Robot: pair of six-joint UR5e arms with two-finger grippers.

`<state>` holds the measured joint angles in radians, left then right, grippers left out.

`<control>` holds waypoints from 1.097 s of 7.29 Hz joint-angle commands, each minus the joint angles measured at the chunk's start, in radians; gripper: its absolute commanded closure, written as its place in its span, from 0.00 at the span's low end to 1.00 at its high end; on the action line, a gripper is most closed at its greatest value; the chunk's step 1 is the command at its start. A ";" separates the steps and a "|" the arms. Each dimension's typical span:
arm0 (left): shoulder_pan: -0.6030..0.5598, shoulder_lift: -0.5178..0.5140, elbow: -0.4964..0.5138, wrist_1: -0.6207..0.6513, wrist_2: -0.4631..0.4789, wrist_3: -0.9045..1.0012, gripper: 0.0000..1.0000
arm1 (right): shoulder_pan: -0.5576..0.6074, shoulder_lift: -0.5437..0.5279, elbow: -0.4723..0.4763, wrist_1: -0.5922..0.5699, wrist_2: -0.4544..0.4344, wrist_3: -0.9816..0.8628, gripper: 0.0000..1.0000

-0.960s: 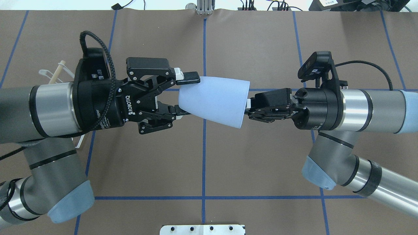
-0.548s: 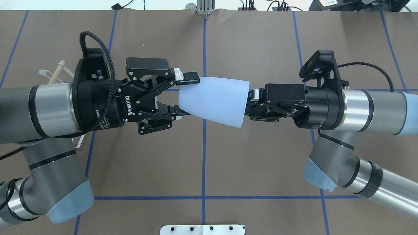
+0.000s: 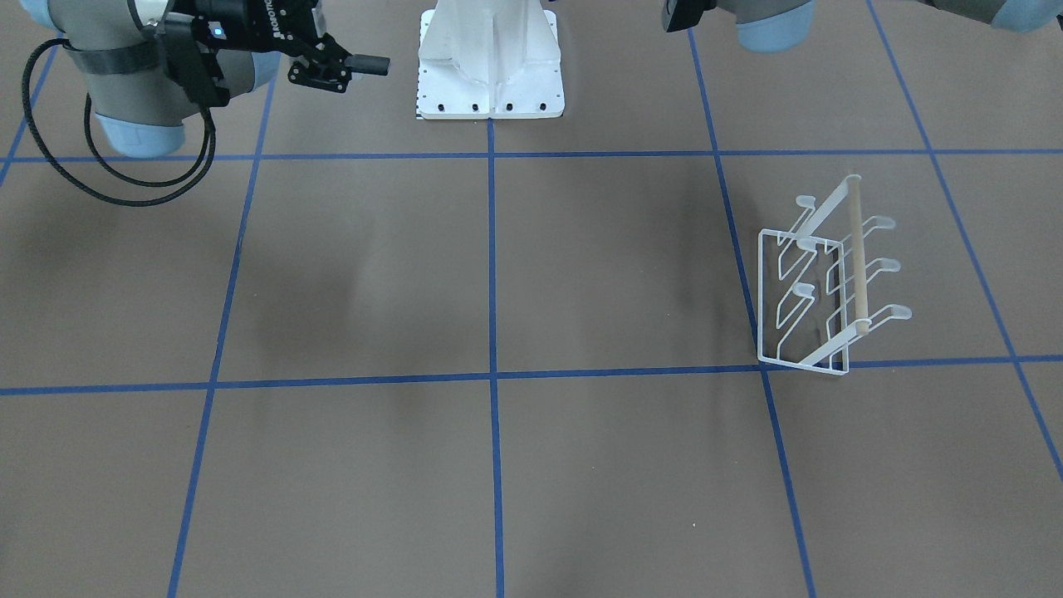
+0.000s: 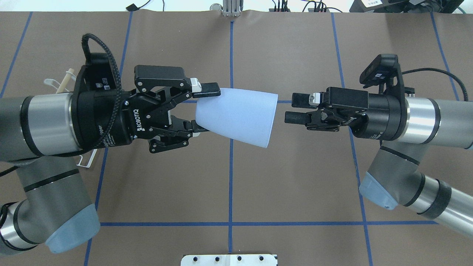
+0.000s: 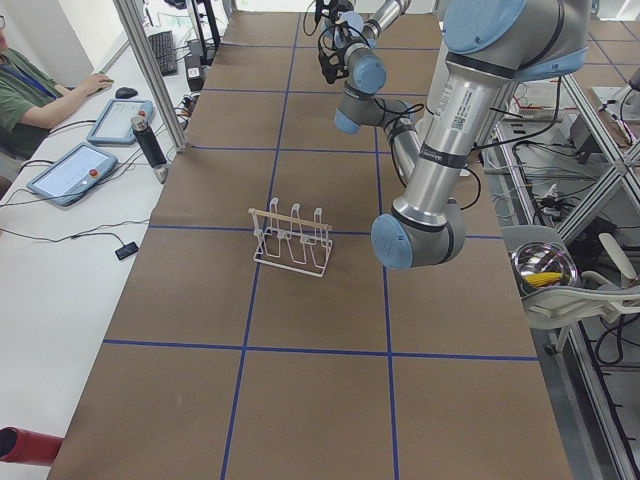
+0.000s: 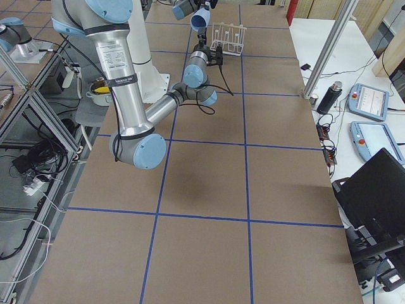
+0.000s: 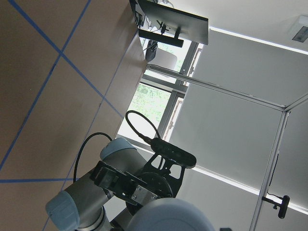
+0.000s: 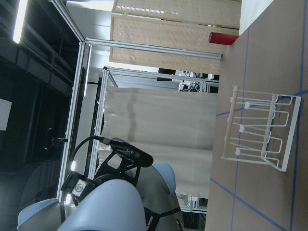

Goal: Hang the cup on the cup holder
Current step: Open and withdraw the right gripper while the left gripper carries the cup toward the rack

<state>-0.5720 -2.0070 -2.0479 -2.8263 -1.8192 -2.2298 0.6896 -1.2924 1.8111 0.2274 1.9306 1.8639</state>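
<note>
The light blue cup [image 4: 236, 116] hangs in the air on its side, rim toward the right. My left gripper [image 4: 203, 109] is shut on its narrow base, one finger above and one below. My right gripper [image 4: 295, 108] is open and empty, a short gap to the right of the rim. The right gripper also shows in the front-facing view [image 3: 349, 73]. The cup shows in the exterior right view [image 6: 200, 19]. The white wire cup holder [image 3: 818, 282] with its wooden dowel stands on the table, mostly hidden under my left arm in the overhead view [image 4: 66, 79].
The white robot base plate [image 3: 490, 83] sits at the table's robot side. An operator [image 5: 30, 90] sits at a side desk with tablets [image 5: 70, 170]. A black bottle [image 5: 148, 140] stands by a frame post. Blue tape lines cross the brown table.
My right gripper has let go of the cup's rim, opened, and pulled back to the right. My left arm has shifted slightly left with the cup.
</note>
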 commanded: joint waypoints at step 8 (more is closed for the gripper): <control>-0.472 0.134 -0.007 0.526 -0.443 0.649 1.00 | 0.523 -0.041 -0.276 -0.819 0.199 -1.170 0.00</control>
<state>-0.9985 -1.8905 -2.0476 -2.3825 -2.2368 -1.7042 1.1584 -1.3314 1.5381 -0.3803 2.1201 0.9511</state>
